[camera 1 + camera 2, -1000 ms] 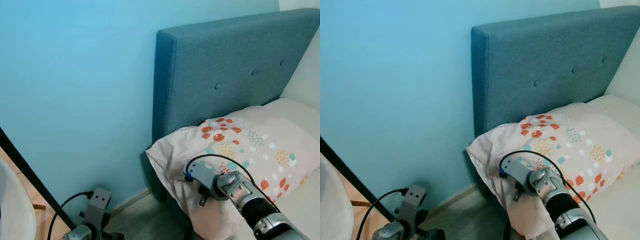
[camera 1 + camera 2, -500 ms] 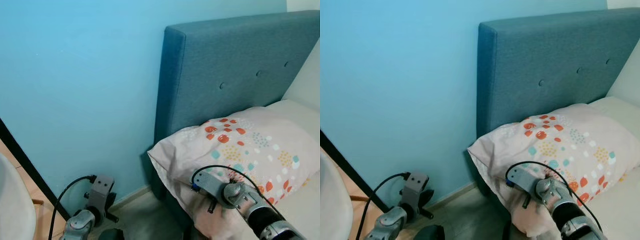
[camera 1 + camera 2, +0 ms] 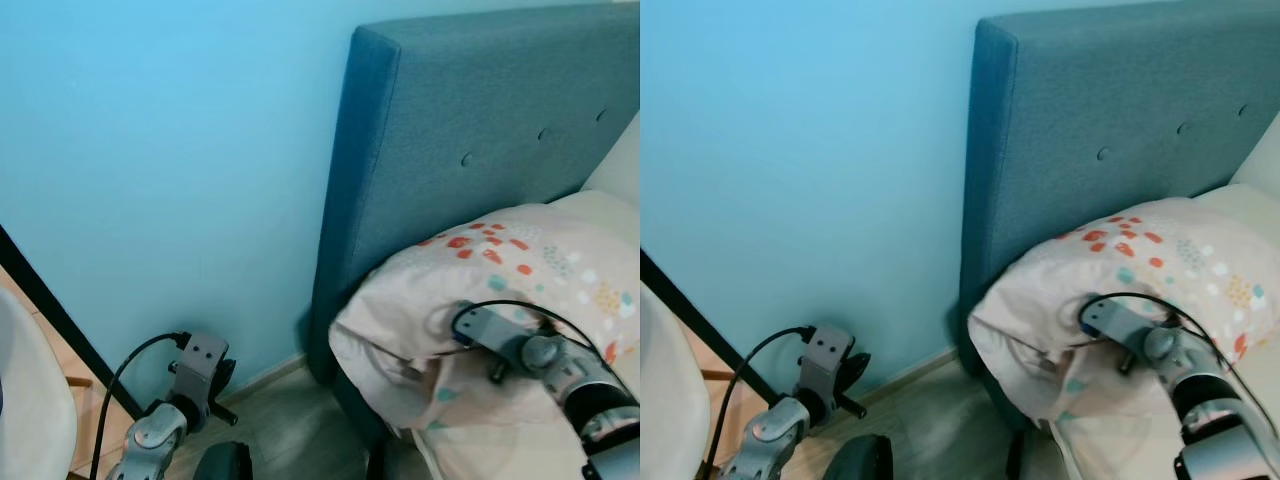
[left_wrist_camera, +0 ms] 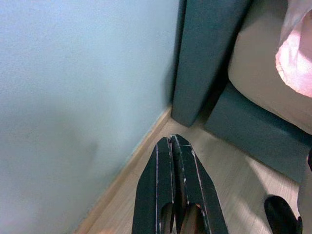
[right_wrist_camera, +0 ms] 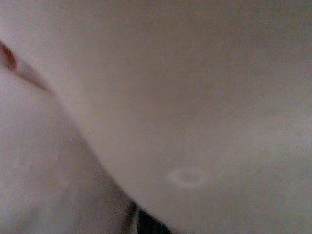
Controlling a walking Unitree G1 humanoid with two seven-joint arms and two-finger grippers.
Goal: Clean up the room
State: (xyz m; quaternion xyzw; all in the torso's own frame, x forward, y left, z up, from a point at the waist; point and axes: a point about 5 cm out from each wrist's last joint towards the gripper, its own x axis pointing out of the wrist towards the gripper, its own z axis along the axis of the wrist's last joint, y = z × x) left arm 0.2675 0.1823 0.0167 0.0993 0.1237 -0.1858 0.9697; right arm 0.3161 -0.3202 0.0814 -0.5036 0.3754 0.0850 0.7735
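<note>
A pale pink pillow (image 3: 540,260) with orange and teal dots lies at the head of the bed, against the blue headboard (image 3: 480,100). Its near end is bunched and folded over my right gripper (image 3: 432,350). That gripper is buried in the fabric and shut on it, and the fingers are mostly hidden. In the right wrist view, pillow cloth (image 5: 185,97) presses up against the camera. My left arm (image 3: 160,435) hangs idle low by the wall. Its gripper (image 4: 171,141) is shut on nothing above the wood floor (image 4: 229,170).
A light blue wall (image 3: 150,150) runs behind the headboard, with a skirting board where it meets the floor. The blue bed base (image 4: 258,131) stands close to my left gripper. A white rounded object (image 3: 25,400) and a black diagonal strip (image 3: 50,300) sit at the far left.
The camera has swung left, so the scene has shifted right. The pillow's near end has gone from lying flat to being bunched and folded up around my right gripper.
</note>
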